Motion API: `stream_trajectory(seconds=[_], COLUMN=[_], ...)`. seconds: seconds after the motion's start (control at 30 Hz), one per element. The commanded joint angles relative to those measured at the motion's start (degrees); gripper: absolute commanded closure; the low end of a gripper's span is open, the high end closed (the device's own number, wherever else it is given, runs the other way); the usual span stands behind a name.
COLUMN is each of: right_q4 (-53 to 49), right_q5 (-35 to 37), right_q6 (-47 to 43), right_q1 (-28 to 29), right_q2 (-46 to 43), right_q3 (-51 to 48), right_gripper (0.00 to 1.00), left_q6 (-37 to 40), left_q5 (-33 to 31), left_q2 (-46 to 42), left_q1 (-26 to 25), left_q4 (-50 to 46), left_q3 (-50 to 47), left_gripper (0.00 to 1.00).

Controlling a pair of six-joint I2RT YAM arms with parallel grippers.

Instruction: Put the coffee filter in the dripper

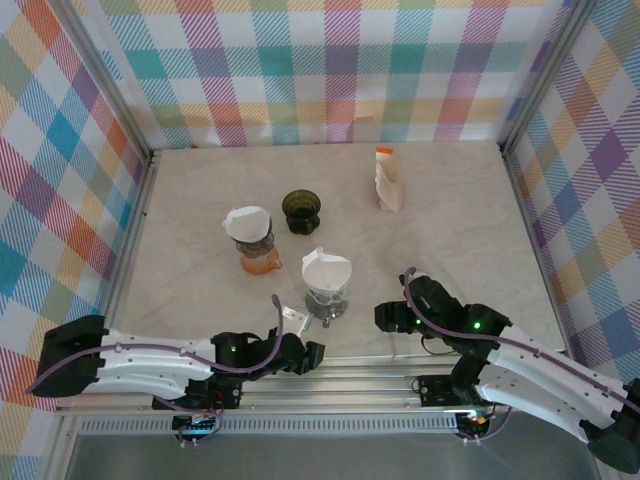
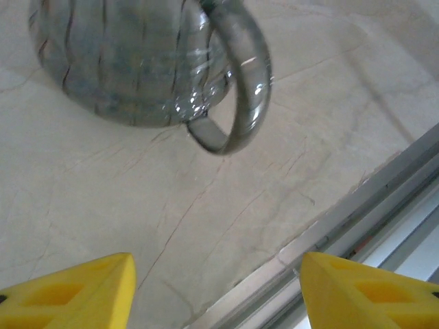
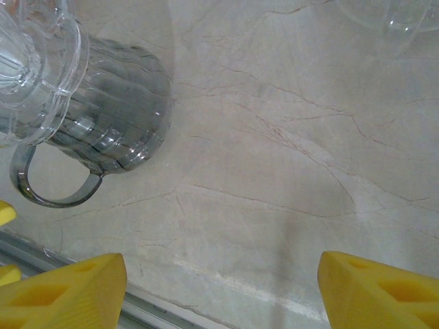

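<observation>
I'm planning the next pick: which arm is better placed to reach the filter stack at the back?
Probably right. The open right tool and the filter stack share the right side, bare table between; the left tool sits just in front of the grey dripper.

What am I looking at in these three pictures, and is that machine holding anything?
It is a robot with two arms bolted at the near edge of a table. Each arm ends in a two-finger gripper. The wide picture comes from a fixed camera above and behind the arms. There the left gripper and right gripper sit near the front. The other two pictures come from cameras on the wrists, and the yellow wedges at the bottom are the fingertips.

On the table stand a grey glass dripper and an orange dripper, each with a white paper filter in it. Behind them is a dark green dripper, and further back a white pack with an orange top. Both grippers are open and hold nothing.
</observation>
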Motion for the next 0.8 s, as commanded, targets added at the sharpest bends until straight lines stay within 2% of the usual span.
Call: stream_trajectory(seconds=[0.0, 0.2, 0.33, 0.57, 0.77], right_q4=[-1.53, -2.08, -2.49, -3.15, -3.42], right_q5=[0.88, 0.97, 0.97, 0.97, 1.15], right_q6=[0.67, 0.44, 0.19, 0.26, 0.13], right_q1=[0.29, 0.31, 0.28, 0.28, 0.28], right_q2=[-1.41, -2.83, -3.74, -5.59, -6.21], right_q3=[0.89, 0.86, 0.82, 0.24, -0.05], right_gripper=[0.26, 0.26, 0.26, 0.26, 0.26], left_q6=[1.73, 2.53, 2.26, 2.12, 3.23], left_q5=[-4.90, -4.45, -6.48, -9.19, -10.63], left_q2=[2.30, 8.46, 11.57, 14.18, 16.05], left_q1=[-0.72, -0.72, -0.68, -0.71, -0.62], left_q4=[4.99, 7.79, 8.05, 8.15, 8.50], left_q3=[2.22, 4.31, 5.27, 6.06, 6.93], left_gripper=[0.37, 0.41, 0.45, 0.55, 0.59])
